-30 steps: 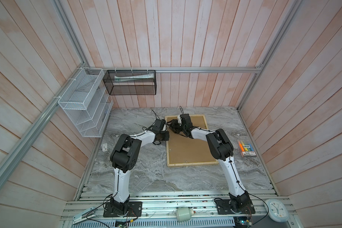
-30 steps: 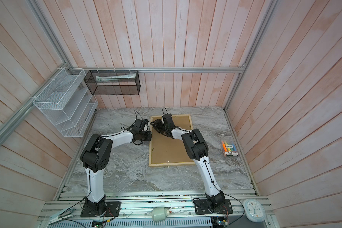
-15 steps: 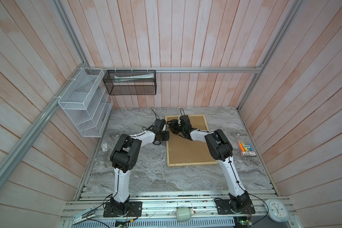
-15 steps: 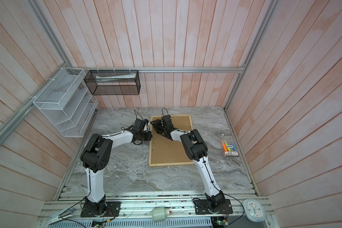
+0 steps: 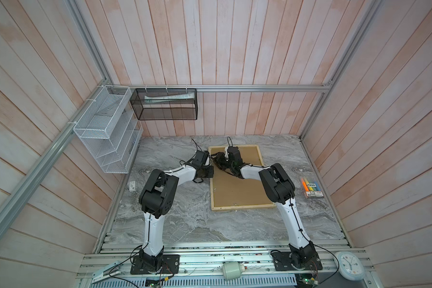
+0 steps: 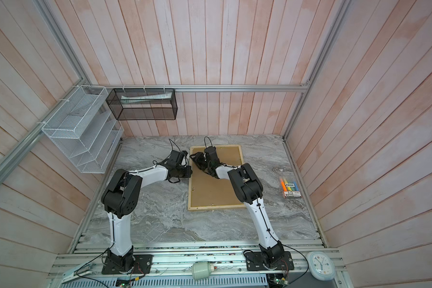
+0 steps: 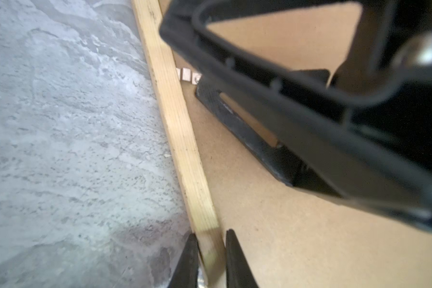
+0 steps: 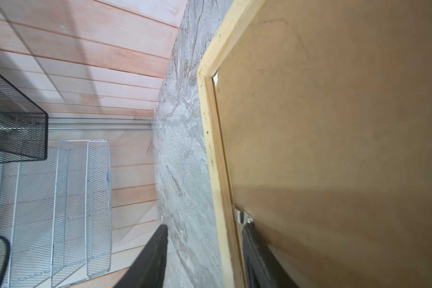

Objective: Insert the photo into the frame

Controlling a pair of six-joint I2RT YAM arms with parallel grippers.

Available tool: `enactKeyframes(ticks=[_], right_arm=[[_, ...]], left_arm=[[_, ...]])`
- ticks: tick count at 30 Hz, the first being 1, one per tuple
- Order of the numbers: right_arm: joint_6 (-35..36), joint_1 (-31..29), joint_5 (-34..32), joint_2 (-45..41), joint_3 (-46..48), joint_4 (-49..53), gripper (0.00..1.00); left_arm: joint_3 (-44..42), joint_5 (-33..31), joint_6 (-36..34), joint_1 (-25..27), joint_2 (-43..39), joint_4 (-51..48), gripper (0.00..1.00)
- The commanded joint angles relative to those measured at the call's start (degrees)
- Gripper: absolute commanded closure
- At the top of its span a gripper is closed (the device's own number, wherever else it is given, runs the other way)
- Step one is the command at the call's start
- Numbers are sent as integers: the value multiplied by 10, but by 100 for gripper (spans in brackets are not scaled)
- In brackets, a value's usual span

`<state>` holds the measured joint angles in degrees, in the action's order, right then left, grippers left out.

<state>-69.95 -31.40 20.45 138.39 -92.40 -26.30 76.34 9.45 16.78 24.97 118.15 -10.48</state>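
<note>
The frame (image 5: 237,192) (image 6: 215,192) lies back-up on the marble table, brown fibreboard inside pale wood rails. My left gripper (image 5: 210,172) (image 7: 210,234) is shut on its left rail (image 7: 175,119), one finger on each side of it. My right gripper (image 5: 213,158) (image 8: 206,224) stands open astride the same rail, farther back. Its inner finger (image 7: 235,119) tips against a small metal clip (image 8: 242,215) (image 7: 187,74), while its outer finger hangs over the table. The photo is out of view.
A pack of coloured markers (image 5: 311,187) lies right of the frame. A white wire rack (image 5: 105,132) and a black mesh basket (image 5: 165,104) hang on the back-left walls. A small white tag (image 5: 132,185) lies by the left table edge.
My right gripper has stayed astride the frame's left rail. The left arm has stayed where it was, still clamped on the rail.
</note>
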Motion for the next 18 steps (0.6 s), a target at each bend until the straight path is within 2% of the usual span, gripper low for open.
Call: enactKeyframes(ticks=[1,5,7,13,18], right_arm=[[80,11,-7,-28,-1,66,50],[132,26,-1,-20,-31,107,51],[143,36,29,-1,-55,116,51],[215,51,120,80,-193,213,52],[265,50,155,128,-286,300,52]], left_arm=[[-30,33,-38,9,21,-49,93],[-32,34,-39,8,21,-50,93],[-32,35,-40,8,20,-49,93],[-31,35,-43,9,20,-52,93],[-29,33,-42,8,21,-55,93]])
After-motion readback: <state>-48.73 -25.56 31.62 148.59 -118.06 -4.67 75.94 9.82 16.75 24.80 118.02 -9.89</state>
